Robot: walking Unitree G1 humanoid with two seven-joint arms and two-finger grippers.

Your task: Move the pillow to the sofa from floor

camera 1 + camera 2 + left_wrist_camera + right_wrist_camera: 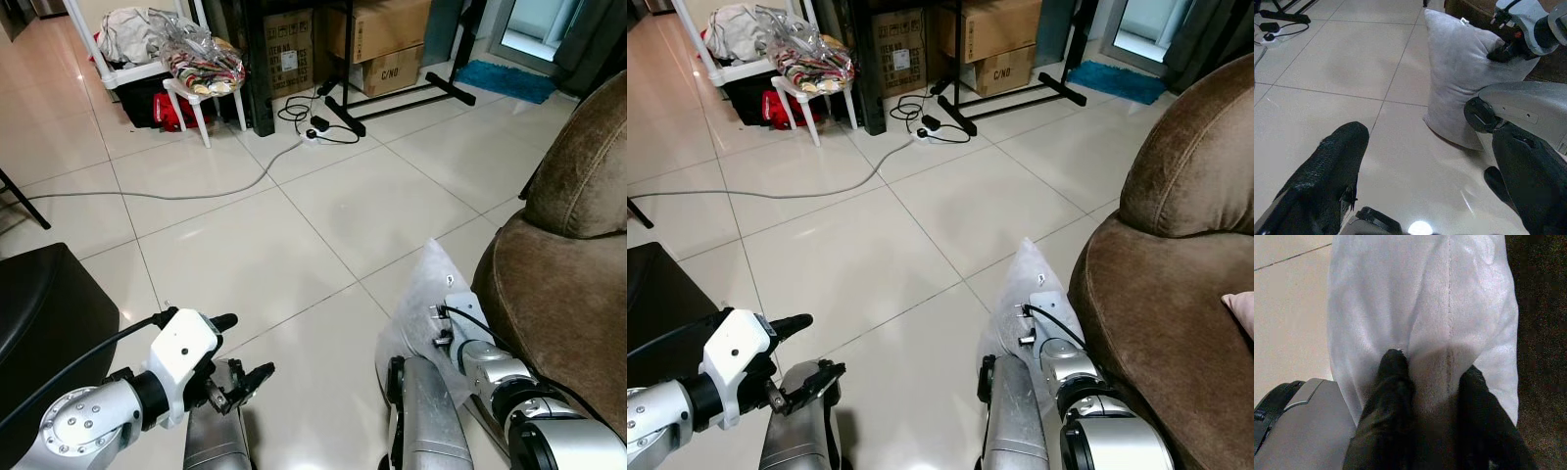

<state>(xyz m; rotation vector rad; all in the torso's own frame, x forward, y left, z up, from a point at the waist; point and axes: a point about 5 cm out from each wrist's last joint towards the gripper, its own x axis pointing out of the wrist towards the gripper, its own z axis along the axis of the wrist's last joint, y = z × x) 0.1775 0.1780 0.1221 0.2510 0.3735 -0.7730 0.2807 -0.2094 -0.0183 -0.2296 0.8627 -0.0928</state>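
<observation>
A pale grey pillow [423, 289] stands on its edge on the tiled floor, leaning against the front of the brown sofa [573, 264]. My right gripper [1435, 374] is shut on the pillow [1425, 298], with a fold of fabric bunched between its two black fingers [1393, 382]. From the left wrist view, that gripper [1503, 49] pinches the pillow [1462, 73] on the sofa side near its top. My left gripper [240, 350] hangs open low on the left, well away from the pillow, with nothing between its fingers [1327, 166].
A black seat [39, 308] stands close on the left. At the back are a white rack with clothes [167, 49], cardboard boxes [382, 39], a power strip with cables [318, 127] and a blue mat [505, 78]. Open tiles lie ahead.
</observation>
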